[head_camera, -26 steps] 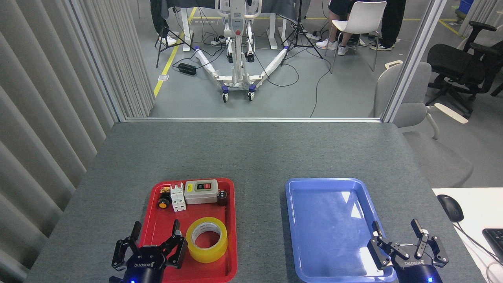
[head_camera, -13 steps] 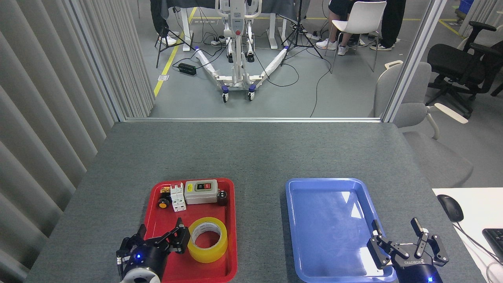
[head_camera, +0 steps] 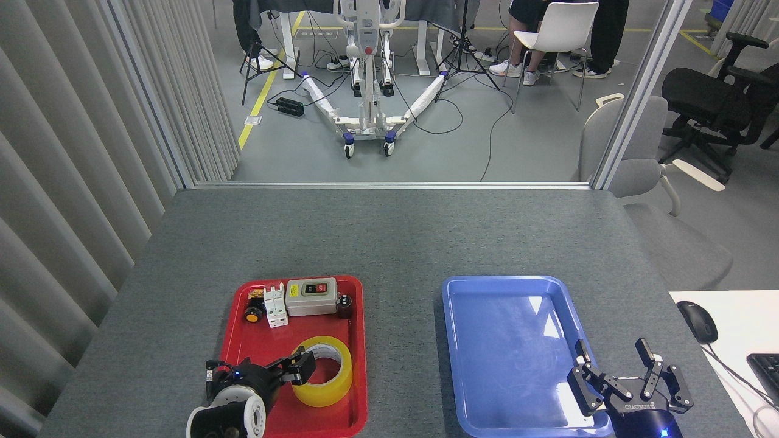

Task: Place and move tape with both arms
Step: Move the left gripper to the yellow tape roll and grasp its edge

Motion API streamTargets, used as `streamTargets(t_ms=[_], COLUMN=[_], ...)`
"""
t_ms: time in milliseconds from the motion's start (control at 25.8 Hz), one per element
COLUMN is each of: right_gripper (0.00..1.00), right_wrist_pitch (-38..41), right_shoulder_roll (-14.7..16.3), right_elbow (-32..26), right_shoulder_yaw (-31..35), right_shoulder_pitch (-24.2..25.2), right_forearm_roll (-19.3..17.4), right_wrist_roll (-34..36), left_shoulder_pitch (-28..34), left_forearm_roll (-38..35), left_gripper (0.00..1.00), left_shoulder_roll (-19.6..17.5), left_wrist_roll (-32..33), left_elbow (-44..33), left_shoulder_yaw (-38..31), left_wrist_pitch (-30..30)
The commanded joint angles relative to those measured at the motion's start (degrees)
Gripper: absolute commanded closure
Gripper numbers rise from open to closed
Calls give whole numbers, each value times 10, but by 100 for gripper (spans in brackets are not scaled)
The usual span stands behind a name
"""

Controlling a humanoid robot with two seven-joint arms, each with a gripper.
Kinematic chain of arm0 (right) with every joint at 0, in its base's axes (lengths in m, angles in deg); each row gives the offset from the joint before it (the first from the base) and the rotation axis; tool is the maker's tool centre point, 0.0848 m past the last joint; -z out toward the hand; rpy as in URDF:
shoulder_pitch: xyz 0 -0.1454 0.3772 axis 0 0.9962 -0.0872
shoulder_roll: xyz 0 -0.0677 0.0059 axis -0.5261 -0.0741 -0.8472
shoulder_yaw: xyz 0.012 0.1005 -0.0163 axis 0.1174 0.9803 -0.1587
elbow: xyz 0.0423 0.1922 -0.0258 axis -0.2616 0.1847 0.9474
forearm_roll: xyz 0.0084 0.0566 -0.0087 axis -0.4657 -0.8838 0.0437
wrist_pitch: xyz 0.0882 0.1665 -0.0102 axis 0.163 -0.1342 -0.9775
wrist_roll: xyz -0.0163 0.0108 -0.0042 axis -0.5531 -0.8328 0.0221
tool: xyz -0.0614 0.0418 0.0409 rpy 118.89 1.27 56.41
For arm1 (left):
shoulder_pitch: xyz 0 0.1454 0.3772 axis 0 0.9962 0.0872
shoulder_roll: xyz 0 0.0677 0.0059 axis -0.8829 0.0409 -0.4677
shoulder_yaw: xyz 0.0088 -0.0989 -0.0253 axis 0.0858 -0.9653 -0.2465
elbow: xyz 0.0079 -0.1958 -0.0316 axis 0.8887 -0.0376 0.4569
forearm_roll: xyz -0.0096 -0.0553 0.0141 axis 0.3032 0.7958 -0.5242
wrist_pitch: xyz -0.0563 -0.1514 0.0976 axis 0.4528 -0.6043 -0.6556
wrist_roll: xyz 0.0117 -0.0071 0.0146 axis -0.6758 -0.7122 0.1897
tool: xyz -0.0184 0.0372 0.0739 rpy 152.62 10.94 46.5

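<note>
The yellow tape roll (head_camera: 325, 389) with its white core lies flat in the near part of the red tray (head_camera: 356, 340). My left gripper (head_camera: 302, 370) has turned and points down and right, its black fingers (head_camera: 306, 360) spread at the roll's left wall, one over the rim; whether they touch it is unclear. The white wrist sits at the tray's near left corner. My right gripper (head_camera: 611, 354) is held open and level at the near right corner of the blue tray (head_camera: 462, 292), holding nothing.
At the far end of the red tray sit a grey switch box (head_camera: 311, 297), a white breaker (head_camera: 275, 306) and small black and yellow parts. The blue tray holds nothing. A white desk with a mouse (head_camera: 697, 321) and keyboard is at the right.
My left gripper rotated from pointing level and forward to pointing down and right and moved right, its fingers reaching the tape's left wall. The tape stayed put. My right gripper barely moved.
</note>
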Motion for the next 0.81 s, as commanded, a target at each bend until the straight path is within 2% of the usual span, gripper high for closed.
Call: streamTargets(t_ms=[0,427,776], right_gripper=[0,0,0], right_wrist_pitch=[2,5,5], right_shoulder_roll=[-5,-14,-16], right_elbow=[0,-1,-2], right_shoulder_yaw=[2,21,22], right_shoulder_pitch=[-1,-1,-4], right_forearm_roll=[0,-1,0], right_wrist_roll=[-1,-1,0], left_shoulder_pitch=[-12,-63,-76], left_forearm_roll=[0,-9,-11], left_gripper=[0,0,4], left_shoulder_roll=[-1,-3,0], left_wrist_roll=[6,4,3], left_elbow=[7,138,188], left_shoulder_yaw=[3,4,4], left_wrist_pitch=[0,5,6])
